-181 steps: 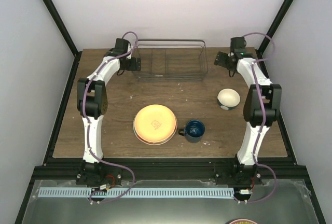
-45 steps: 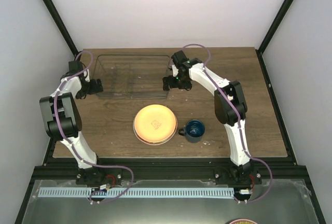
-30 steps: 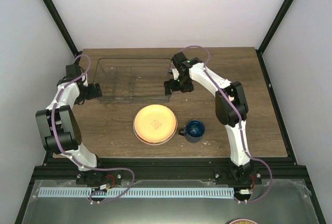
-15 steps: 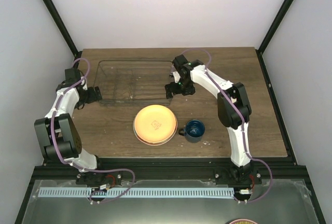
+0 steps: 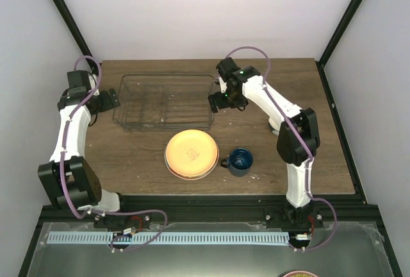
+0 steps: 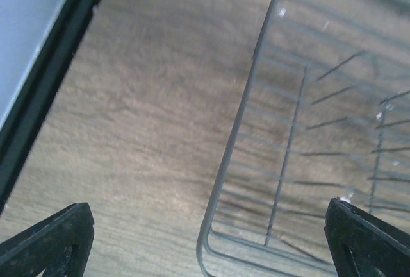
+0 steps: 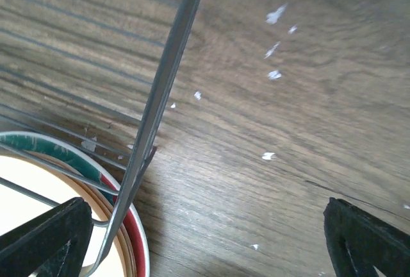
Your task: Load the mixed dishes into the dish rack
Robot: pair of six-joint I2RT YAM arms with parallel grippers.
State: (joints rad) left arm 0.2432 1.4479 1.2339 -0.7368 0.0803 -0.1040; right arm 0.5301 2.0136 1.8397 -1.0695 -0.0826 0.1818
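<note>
Now both grippers are released and empty, the left gripper [image 5: 113,99] at the left end of the rack [image 5: 163,127] and the right gripper [image 5: 214,102] at its right end. Lift each arm clear of the wire before you swing, or a finger may snag the rack. Then take the orange plate [image 5: 191,153], stacked on the green plate [image 7: 131,238] beside the mug [image 5: 240,160], low at its rim.

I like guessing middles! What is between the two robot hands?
The wire dish rack lies between the left gripper and the right gripper, one open gripper at each short end. The top view shows it.
</note>
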